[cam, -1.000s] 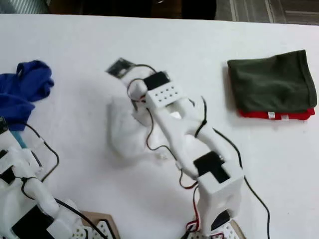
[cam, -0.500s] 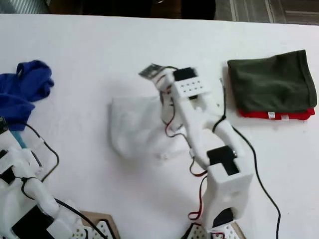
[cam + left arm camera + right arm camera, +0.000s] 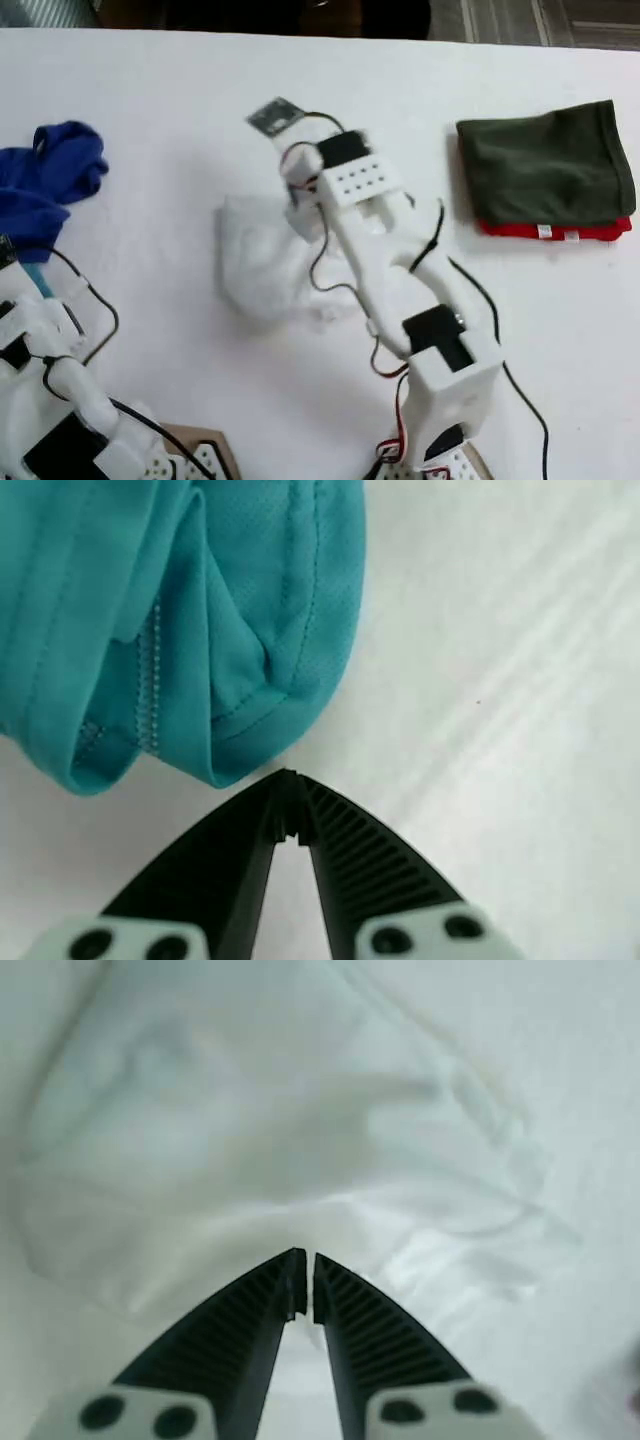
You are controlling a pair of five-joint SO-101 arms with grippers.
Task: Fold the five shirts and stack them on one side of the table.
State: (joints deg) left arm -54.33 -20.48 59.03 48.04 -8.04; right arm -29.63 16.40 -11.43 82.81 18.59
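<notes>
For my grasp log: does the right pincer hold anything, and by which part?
Nothing, it seems: the right pincer is shut over the white shirt, with no cloth seen between its tips.

White printed arm shells (image 3: 372, 245), black servos (image 3: 436, 336), red-and-black cables (image 3: 377, 362) — black ribbed fingers (image 3: 245, 1335), white screw-holed mounts (image 3: 140, 1412).

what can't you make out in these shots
Red folded shirt: high view, all but a front edge lies under the dark green folded shirt.
White crumpled shirt: high view, the right arm covers one side; outline fades into the white table.
Teal shirt: left wrist view, cut off by the frame edge.
Blue crumpled shirt: high view, cut off by the left edge.
</notes>
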